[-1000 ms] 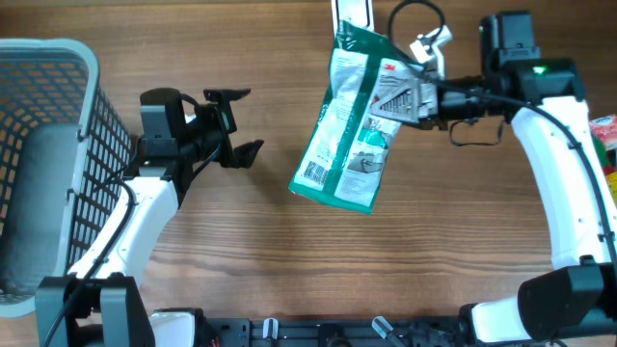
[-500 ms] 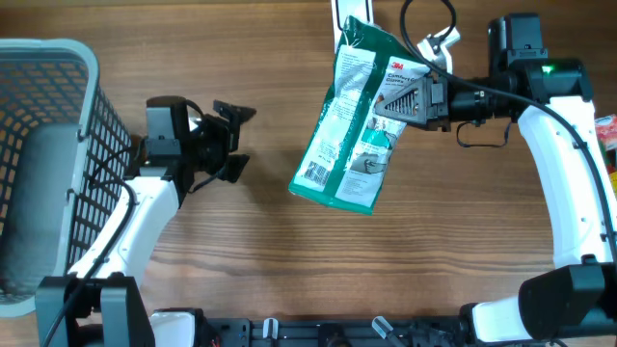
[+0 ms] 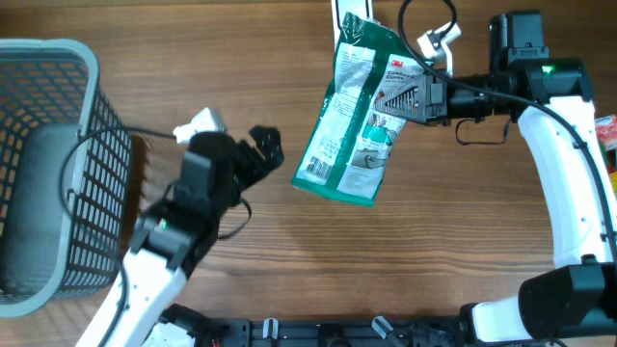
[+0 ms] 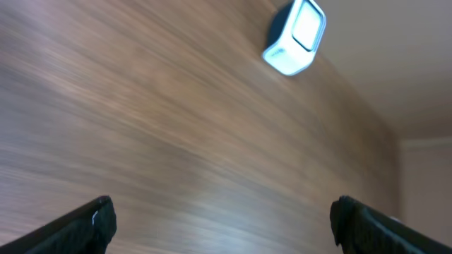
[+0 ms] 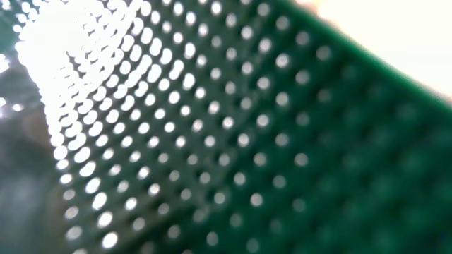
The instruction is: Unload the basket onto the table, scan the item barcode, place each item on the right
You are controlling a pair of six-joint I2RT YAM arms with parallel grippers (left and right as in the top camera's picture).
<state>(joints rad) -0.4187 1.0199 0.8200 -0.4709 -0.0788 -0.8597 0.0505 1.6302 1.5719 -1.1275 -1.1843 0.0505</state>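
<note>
Near side: left arm comes up from the bottom edge over the brown wood-grain table [image 3: 289, 260]. Left gripper [image 3: 270, 152] points toward table centre, black fingers spread wide, nothing between them. Left wrist view confirms it: both fingertips [image 4: 95, 222] sit at the frame corners with bare wood between.

Grey wire-mesh basket [image 3: 58, 58] sits at the left table edge, beside the left arm and well apart from the item.

Mid table: green-and-white flat plastic pouch with printed label [image 3: 352, 125], long axis tilted, top end toward the far edge, bottom end toward the near left. White barcode patch [image 3: 316, 171] is at its lower left corner, facing up at the overhead camera. Pouch is just right of the left gripper, not touching it.

Right gripper [image 3: 424, 96] comes in from the right, fingers pressed together on the pouch's right edge, upper half. Right wrist view is all blurred green dotted surface [image 5: 226, 141], too close to make out fingers.

Far edge: small white box-shaped device with pale blue face [image 4: 295, 37], standing on the wood. From overhead its white body [image 3: 339, 10] is partly hidden by the pouch top.
</note>
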